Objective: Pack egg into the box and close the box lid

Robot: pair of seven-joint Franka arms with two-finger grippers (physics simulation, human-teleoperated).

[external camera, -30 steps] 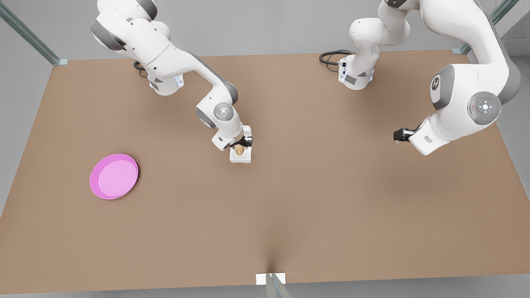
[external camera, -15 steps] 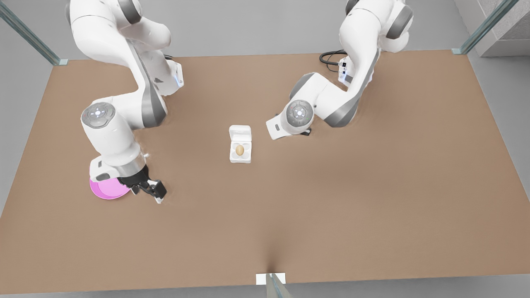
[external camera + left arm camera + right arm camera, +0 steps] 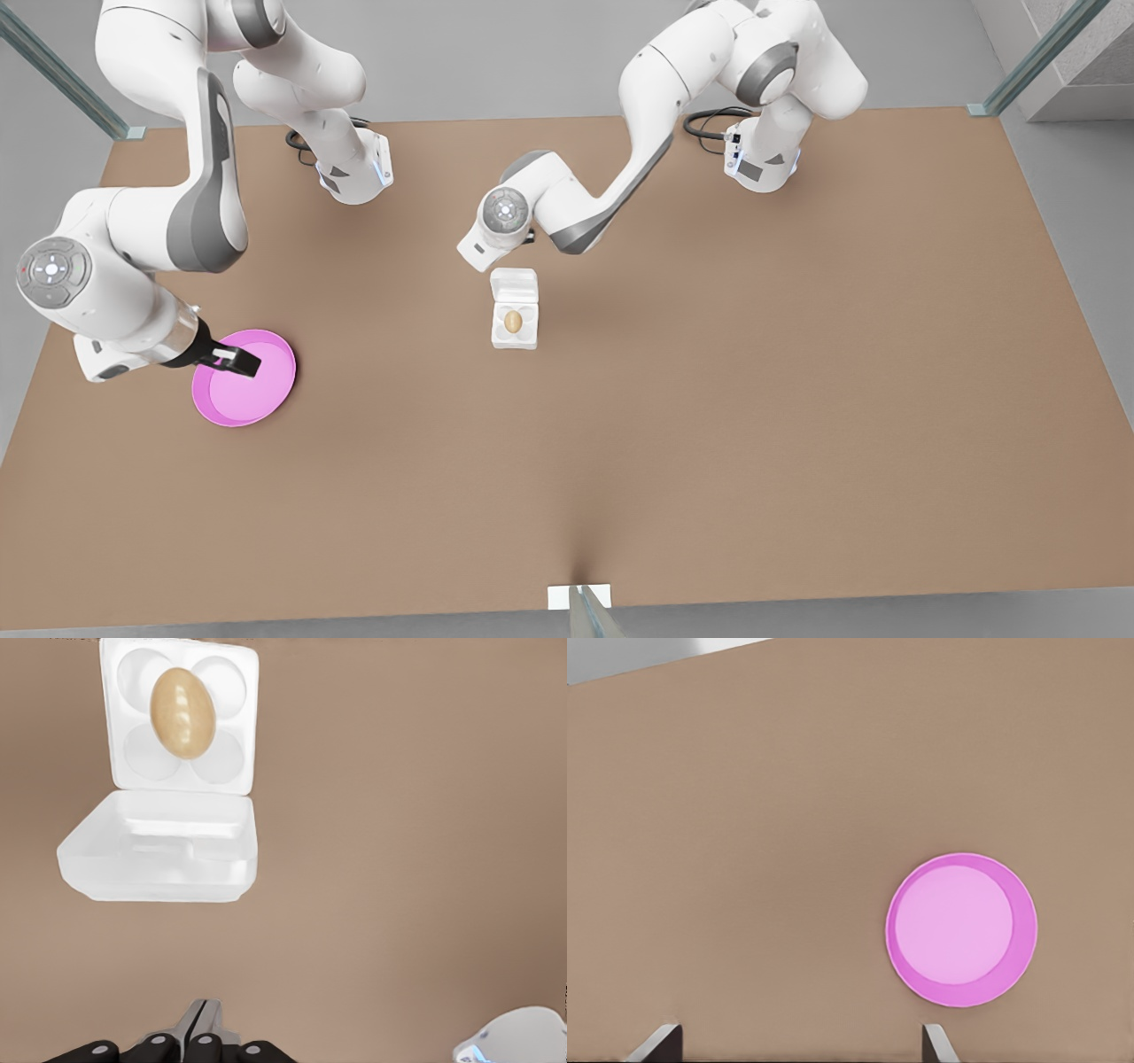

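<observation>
Brown tabletop (image 3: 709, 443), grey surround

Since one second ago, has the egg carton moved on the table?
No. The egg carton sits at the same spot, level with the pink plate.

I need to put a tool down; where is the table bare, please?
Bare: front view's right of the box, and between plate and box. Crowded: left hand by the lid, right hand over the plate.
</observation>
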